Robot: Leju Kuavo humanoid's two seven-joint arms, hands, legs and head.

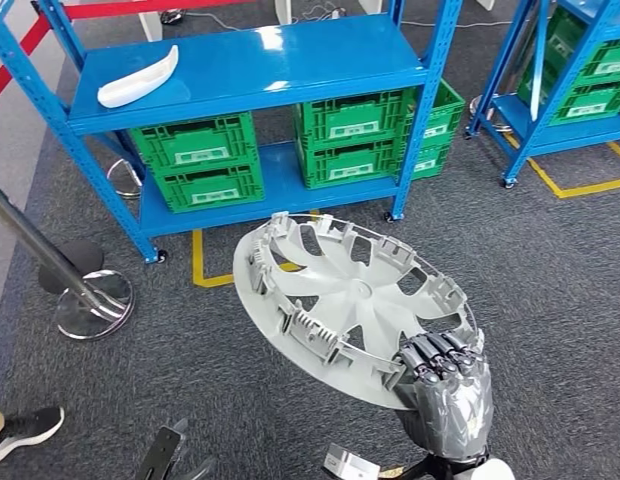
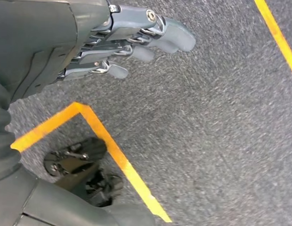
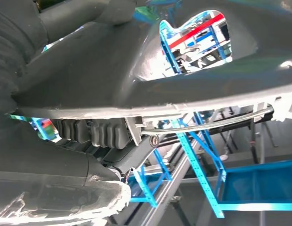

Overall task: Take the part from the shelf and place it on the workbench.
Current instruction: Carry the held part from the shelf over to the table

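A grey plastic wheel cover [image 1: 356,305] hangs tilted over the carpet in the head view, its ribbed inner side facing up. My right hand [image 1: 445,385] grips its near right rim, fingers curled over the edge. The right wrist view looks along the cover's underside [image 3: 144,70], close to the camera, with the hand's fingers [image 3: 101,134] pressed against it. My left hand [image 2: 137,37] hangs over the grey carpet with its fingers slightly bent and close together, holding nothing.
A blue shelf rack [image 1: 246,70] stands ahead with a white curved part [image 1: 139,80] on its top board and green crates [image 1: 197,160] below. A second blue rack [image 1: 571,80] stands at the right. A stanchion base [image 1: 94,303] and a person's shoe [image 1: 24,430] lie at the left. Yellow floor tape [image 1: 197,265] marks the carpet.
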